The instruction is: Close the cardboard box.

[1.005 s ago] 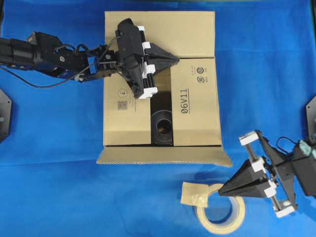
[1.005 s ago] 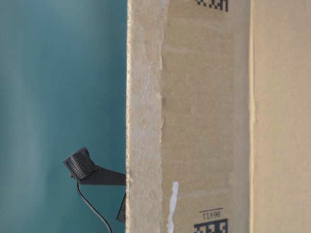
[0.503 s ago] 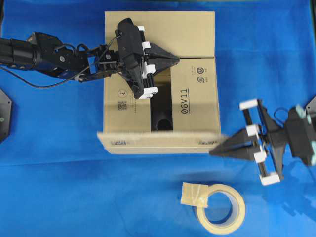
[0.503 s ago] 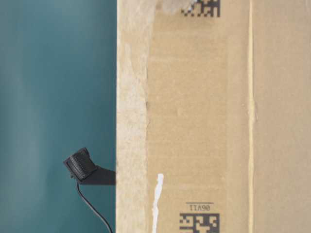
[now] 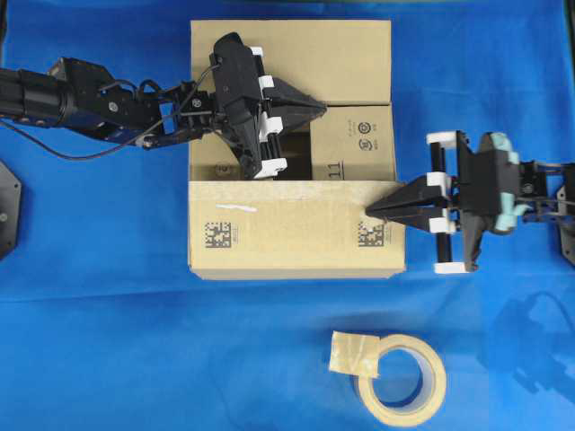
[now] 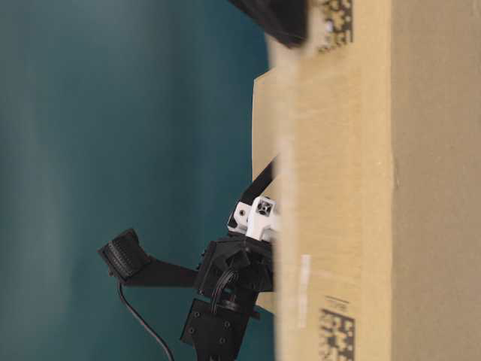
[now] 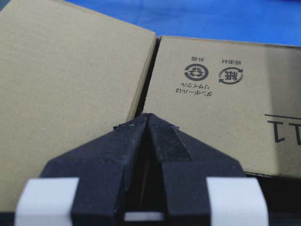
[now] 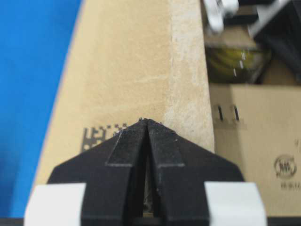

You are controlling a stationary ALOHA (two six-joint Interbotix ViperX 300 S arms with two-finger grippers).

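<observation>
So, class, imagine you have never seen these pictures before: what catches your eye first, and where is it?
The big cardboard box in the middle of the blue cloth stands out first, its near flap folded over the top. Next come the two black arms: the left gripper resting on the box's top flaps with its fingers together, and the right gripper touching the near flap's right end. A roll of tape lies in front of the box.

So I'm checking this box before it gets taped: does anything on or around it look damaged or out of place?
Mostly worn, not broken. The near flap of the cardboard box has a torn white tape scrap and a scuffed, pale edge. A gap between the flaps is open beside the left pincer.
</observation>
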